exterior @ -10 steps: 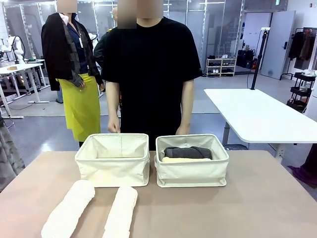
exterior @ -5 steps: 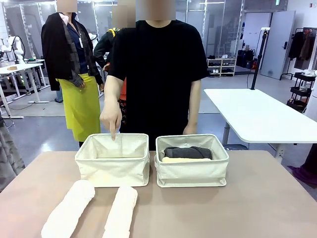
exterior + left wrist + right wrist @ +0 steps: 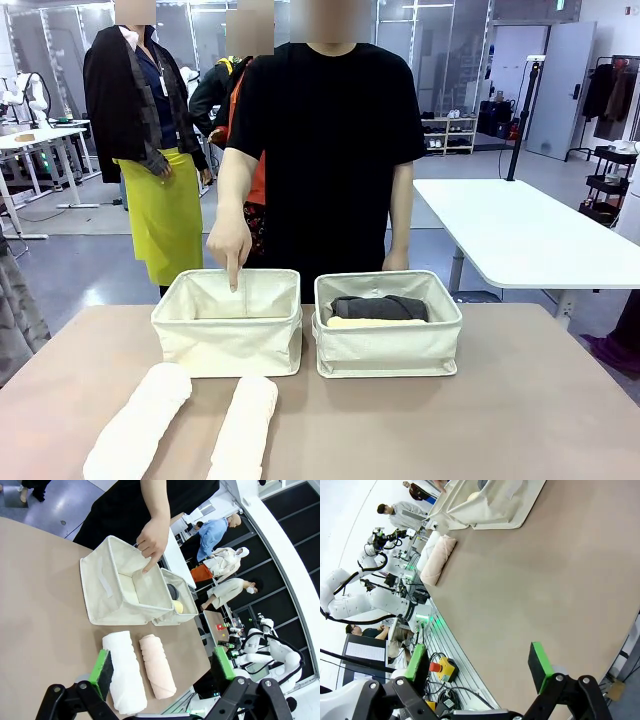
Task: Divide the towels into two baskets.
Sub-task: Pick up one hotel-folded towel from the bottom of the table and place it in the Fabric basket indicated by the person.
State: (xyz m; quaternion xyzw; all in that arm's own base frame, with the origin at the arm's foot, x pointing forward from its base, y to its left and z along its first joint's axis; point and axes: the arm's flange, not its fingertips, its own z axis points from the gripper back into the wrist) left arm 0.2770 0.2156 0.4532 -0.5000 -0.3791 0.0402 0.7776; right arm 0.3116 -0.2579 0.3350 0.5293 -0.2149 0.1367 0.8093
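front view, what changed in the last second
The person's hand swung forward from their side and now points an index finger down into the empty cream canvas basket on the left. Nothing was grasped or released. The white and pale pink rolled terry towels on the table, the charcoal grey towel roll and pale yellow towel roll in the right cream canvas basket stayed put.

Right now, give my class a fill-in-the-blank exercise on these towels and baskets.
The person's hand points into the empty basket on the robot's ____ side.
____ towels lie on the table.
The charcoal towel and the pale yellow towel share the other basket, on the robot's ____ side.
The left pincer and right pincer stand ____.
Missing words: left; two; right; open.
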